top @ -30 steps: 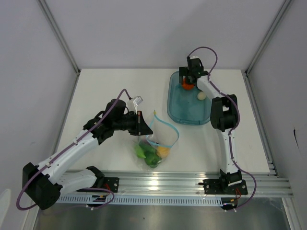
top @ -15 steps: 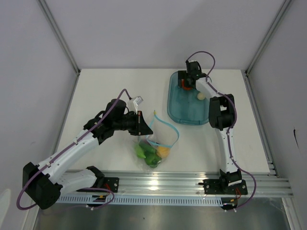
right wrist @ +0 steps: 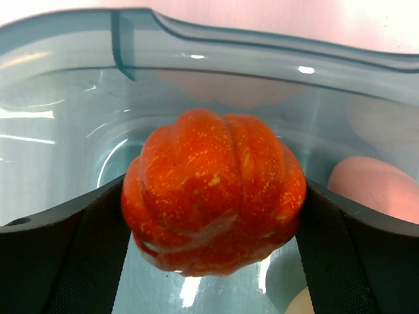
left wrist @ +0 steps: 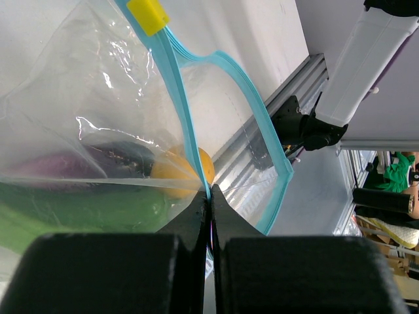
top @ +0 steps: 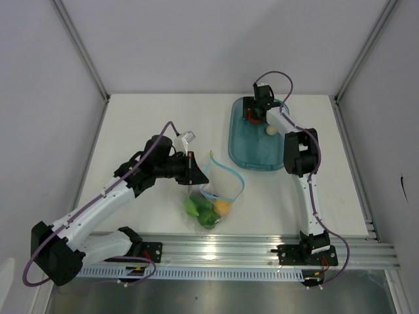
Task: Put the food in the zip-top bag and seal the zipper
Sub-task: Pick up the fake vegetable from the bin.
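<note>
The clear zip-top bag (top: 211,199) lies at the table's front middle with green pieces (top: 198,208) and a yellow lemon (top: 223,207) inside. Its light-blue zipper (top: 234,171) loops open. My left gripper (top: 197,171) is shut on the bag's mouth edge; in the left wrist view the fingers (left wrist: 190,222) pinch the blue strip (left wrist: 186,111), with the lemon (left wrist: 183,169) and a purple eggplant (left wrist: 59,163) behind the plastic. My right gripper (top: 254,118) is starting to close around the orange-red tomato (right wrist: 213,190) over the teal tray (top: 252,147). The pale egg (top: 270,130) lies in the tray.
The teal tray's wall (right wrist: 196,46) curves close behind the tomato. The aluminium rail (top: 262,252) runs along the near edge. A yellow slider tab (left wrist: 148,14) sits on the zipper.
My right gripper has moved down inside the tray and is starting to close round the tomato. The left arm and bag have not moved.
</note>
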Available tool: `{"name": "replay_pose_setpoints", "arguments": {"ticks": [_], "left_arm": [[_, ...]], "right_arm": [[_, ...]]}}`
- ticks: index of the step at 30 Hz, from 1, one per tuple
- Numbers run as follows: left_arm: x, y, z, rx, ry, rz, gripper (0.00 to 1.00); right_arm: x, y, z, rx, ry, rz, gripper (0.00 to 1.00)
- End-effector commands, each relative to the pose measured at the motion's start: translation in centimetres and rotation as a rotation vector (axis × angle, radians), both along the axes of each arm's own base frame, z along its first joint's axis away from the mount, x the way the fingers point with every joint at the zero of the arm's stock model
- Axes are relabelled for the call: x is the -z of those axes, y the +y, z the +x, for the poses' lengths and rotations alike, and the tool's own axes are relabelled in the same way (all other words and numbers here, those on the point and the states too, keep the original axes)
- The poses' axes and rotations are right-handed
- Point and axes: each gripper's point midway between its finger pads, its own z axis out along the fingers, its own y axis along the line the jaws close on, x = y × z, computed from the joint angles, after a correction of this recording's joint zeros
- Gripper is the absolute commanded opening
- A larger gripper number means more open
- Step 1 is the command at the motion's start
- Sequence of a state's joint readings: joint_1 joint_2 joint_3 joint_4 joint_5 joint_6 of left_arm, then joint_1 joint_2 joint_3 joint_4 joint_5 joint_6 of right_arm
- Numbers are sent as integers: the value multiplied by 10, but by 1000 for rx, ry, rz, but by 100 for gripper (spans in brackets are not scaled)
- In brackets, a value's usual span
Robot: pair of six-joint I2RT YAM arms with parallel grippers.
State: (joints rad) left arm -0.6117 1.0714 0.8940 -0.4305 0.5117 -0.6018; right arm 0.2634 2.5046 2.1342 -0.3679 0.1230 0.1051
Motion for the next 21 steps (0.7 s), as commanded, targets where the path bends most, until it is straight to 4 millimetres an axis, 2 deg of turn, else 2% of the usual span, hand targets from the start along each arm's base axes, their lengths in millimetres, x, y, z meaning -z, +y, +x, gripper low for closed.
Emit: {"name": "replay_pose_setpoints", "arguments": {"ticks": [1,7,9,10,11,13,14,17,18,21], "left_arm": [[-7,-1,1,9,-23,-20,1],[-4,-3,2,17,-6,-15,1],[-5,-4,3,19,-6,-15,1],[-4,-4,3,21,-3,-12,1],[-4,-4,3,21,-1,-11,1],[-1,-4,3,21,8,-5,1],[0,-4,3,23,10,-3,1],[1,-6,2,32,25,-6,1],[2,-7,2,35,31,-6,0],[1,-7,1,35,35,-10,1]], "right_arm": [[-20,4,17,8,-73,38,91],[-27,7,14,5,-69,60,48],[-32,9,10,10,-67,79,40],[-34,10,4,11,-61,88,31],[-37,13,1,15,-64,99,26],[-36,14,-9,17,-48,103,20],[-50,15,-10,19,-69,108,19],[-60,20,-23,16,-66,92,12],[-76,24,-27,11,-87,98,11],[-98,24,-39,9,-115,114,8]]}}
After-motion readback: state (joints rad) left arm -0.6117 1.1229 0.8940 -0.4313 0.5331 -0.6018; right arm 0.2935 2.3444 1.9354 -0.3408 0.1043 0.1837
